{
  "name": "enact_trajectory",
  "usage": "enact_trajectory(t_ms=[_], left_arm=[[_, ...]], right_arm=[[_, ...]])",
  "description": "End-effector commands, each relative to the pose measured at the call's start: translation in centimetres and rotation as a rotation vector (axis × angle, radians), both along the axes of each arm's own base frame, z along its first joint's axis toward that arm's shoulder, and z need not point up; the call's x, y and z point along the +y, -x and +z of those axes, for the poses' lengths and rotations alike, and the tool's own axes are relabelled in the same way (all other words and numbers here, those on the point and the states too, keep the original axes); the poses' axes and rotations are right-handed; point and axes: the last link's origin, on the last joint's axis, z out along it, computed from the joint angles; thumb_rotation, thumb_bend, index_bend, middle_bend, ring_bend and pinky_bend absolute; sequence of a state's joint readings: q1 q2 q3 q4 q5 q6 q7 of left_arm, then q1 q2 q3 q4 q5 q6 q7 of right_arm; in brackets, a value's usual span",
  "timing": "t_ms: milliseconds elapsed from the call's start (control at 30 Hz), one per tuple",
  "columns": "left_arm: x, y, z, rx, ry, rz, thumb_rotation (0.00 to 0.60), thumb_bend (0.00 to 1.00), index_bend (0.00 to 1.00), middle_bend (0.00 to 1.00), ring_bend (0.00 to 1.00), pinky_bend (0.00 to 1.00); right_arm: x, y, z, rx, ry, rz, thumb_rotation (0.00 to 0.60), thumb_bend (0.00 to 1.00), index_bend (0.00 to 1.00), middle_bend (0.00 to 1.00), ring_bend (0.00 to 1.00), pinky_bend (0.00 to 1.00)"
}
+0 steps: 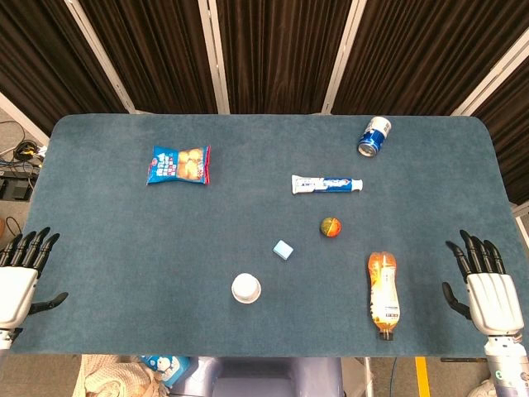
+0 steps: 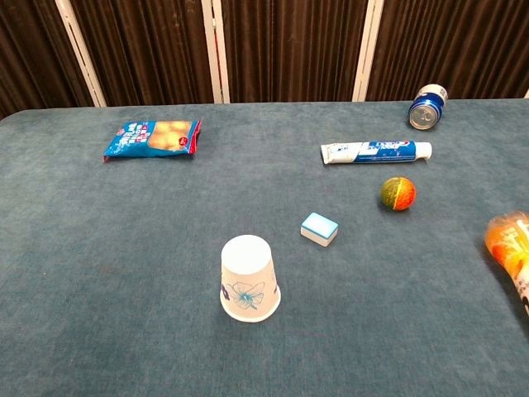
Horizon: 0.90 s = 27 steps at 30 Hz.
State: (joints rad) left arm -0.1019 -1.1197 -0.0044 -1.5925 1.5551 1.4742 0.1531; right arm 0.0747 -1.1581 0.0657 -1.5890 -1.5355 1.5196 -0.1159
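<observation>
My left hand [image 1: 18,279] hovers at the table's near left corner, fingers spread, holding nothing. At the near right edge my right hand [image 1: 488,284] is likewise spread and empty. Closest to the right hand is an orange drink bottle [image 1: 383,294] [image 2: 511,248] lying on its side. A white paper cup [image 1: 245,289] [image 2: 249,279] stands upside down near the front middle. Beside it lies a small light-blue block [image 1: 283,249] [image 2: 319,228]. Neither hand shows in the chest view.
The blue table [image 1: 107,223] also carries a blue snack bag [image 1: 178,165] [image 2: 152,138] at the far left, a toothpaste tube [image 1: 326,184] [image 2: 376,151], a small orange-green ball [image 1: 331,226] [image 2: 397,193], and a blue can [image 1: 374,136] [image 2: 427,107] lying at the far right.
</observation>
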Motion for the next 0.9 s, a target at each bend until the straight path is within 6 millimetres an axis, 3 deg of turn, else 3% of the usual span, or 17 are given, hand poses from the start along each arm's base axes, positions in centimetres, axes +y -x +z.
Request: enact_trajectory(t_ms=[33,800,900], left_arm=[[0.01,0.00,0.01,-0.004,0.001,0.005,0.600,0.02,0.00,0.00,0.00,0.00],[0.20,-0.27,-0.23,0.013,0.030,-0.003,0.600,0.02,0.00,0.00,0.00,0.00],[0.53,-0.59,-0.24,0.040,0.033,-0.031,0.600,0.03,0.00,0.00,0.00,0.07]], right_arm=[[-0.01,0.04,-0.02,0.001,0.001,-0.005,0.600,0.39,0.00,0.00,0.00,0.06],[-0.07,0.34,0.03,-0.004,-0.001,-0.031,0.600,0.39,0.00,0.00,0.00,0.06],[-0.07,0.34,0.12,-0.012,0.003,-0.037,0.600,0.39,0.00,0.00,0.00,0.06]])
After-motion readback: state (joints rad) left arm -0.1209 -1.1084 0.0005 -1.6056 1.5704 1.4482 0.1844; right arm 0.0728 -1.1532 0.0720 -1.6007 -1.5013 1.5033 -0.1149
